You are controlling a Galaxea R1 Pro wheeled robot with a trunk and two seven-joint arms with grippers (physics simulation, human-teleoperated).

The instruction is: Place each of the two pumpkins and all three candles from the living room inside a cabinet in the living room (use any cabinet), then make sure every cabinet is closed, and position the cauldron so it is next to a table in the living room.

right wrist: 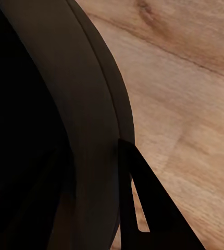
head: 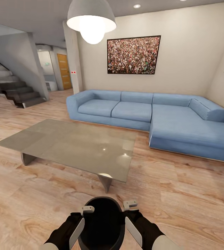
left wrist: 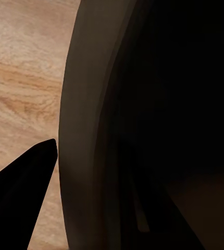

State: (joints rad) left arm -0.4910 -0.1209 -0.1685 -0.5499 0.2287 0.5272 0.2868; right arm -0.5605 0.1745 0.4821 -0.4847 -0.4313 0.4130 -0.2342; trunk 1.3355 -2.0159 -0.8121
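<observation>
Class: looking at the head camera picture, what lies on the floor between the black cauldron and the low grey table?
In the head view, nothing: bare wood plank floor separates the cauldron from the table.

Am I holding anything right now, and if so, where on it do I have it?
Yes: the cauldron, gripped at its rim on opposite sides, left gripper on one side, right gripper on the other, just short of the table.

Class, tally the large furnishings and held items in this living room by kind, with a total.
Sofa: 1
Coffee table: 1
Cauldron: 1
Wall picture: 1
Pendant lamp: 1
Total: 5
</observation>
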